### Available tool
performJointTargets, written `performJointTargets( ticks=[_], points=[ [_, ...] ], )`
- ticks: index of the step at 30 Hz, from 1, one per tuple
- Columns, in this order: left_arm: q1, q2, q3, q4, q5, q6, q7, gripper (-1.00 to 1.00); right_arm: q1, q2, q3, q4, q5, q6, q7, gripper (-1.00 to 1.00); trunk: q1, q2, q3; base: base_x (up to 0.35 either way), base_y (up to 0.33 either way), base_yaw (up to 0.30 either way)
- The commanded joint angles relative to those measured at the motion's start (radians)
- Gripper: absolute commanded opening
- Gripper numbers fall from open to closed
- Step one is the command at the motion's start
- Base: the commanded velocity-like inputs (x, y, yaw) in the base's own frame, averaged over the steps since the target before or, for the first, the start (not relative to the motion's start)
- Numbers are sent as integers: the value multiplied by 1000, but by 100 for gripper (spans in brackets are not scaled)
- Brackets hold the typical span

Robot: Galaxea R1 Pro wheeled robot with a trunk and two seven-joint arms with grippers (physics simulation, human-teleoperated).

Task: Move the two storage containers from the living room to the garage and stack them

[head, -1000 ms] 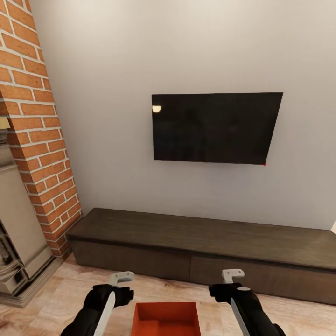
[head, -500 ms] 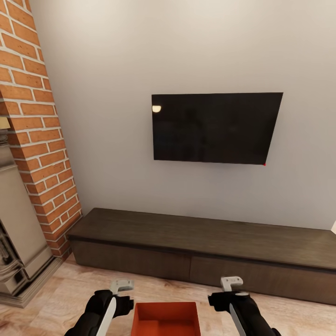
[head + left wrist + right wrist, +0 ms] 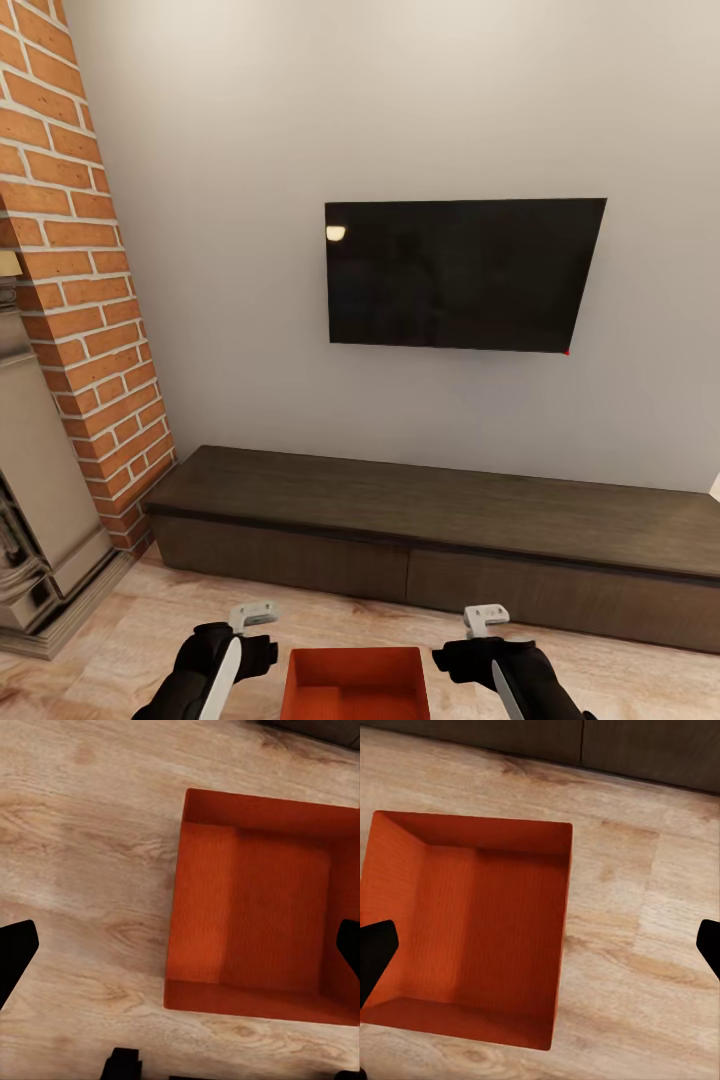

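One red-orange storage container [image 3: 355,685] sits on the living room's wood-plank floor [image 3: 120,640], at the bottom edge of the head view, open side up and with nothing in it. My left gripper [image 3: 240,640] hovers over its left side and my right gripper [image 3: 478,655] over its right side. In the left wrist view the container [image 3: 259,922] lies below, with the left gripper [image 3: 180,949] open and its dark fingertips [image 3: 15,952] far apart. The right wrist view shows the container [image 3: 472,930] under the open right gripper [image 3: 542,949]. Neither gripper touches it.
A long dark low cabinet [image 3: 430,520] runs along the wall just beyond the container, with a black TV [image 3: 460,272] mounted above it. The red-brick fireplace [image 3: 80,300] and its pale hearth surround [image 3: 40,520] stand at the left. Wood floor lies on both sides of the container.
Both arms have come down and back toward the bottom of the head view. The right gripper has also shifted a little left, toward the container. The container has not moved.
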Motion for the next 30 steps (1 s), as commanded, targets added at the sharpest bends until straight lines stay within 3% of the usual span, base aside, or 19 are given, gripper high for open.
performJointTargets(
  ticks=[1,11,23,27,30],
  points=[
    [-1,-1,2,-1,11,3,7,100,-1,0,-1,-1,5,5,6,100,0,-1,-1,0,0,0],
    [-1,-2,3,-1,13,-32,0,100,-1,-1,-23,1,6,-29,6,100,0,-1,-1,0,0,0],
    [-1,1,4,18,7,-61,-62,100,-1,-1,-28,16,6,-49,5,100,0,-1,-1,0,0,0],
    [-1,49,5,18,11,-82,-66,100,-1,-1,-28,17,4,-50,6,100,0,-1,-1,0,0,0],
    [-1,59,4,18,13,-85,-67,100,-1,-1,-28,18,4,-50,6,100,0,-1,-1,0,0,0]
  ],
)
